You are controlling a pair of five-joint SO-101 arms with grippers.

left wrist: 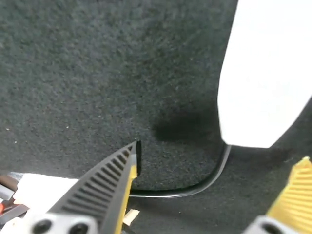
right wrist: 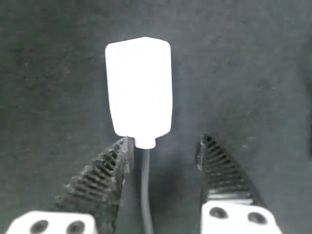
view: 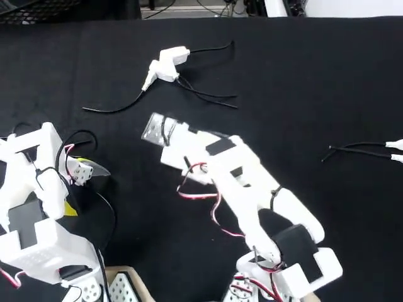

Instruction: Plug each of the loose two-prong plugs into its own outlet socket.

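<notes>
A white plug body (right wrist: pixel 139 87) lies on the black cloth just past the fingertips of my right gripper (right wrist: pixel 163 146). Its black cord (right wrist: pixel 145 195) runs back between the fingers, and the gripper is open. In the high view the right gripper (view: pixel 158 129) sits mid-table, short of a white outlet-and-plug cluster (view: pixel 167 65) with black cords. My left gripper (left wrist: pixel 219 153) is open low over the cloth. A large white body (left wrist: pixel 263 73) stands beyond it, not held, with a black cord (left wrist: pixel 195 187) curving from its base. The left gripper (view: pixel 88 168) is at the table's left.
Two white plugs (view: pixel 396 151) with thin black cords lie at the far right edge. Loose black cords (view: pixel 208 95) trail from the outlet cluster. Red and white arm wires (view: pixel 201 192) hang under the right arm. Both arm bases stand along the front edge.
</notes>
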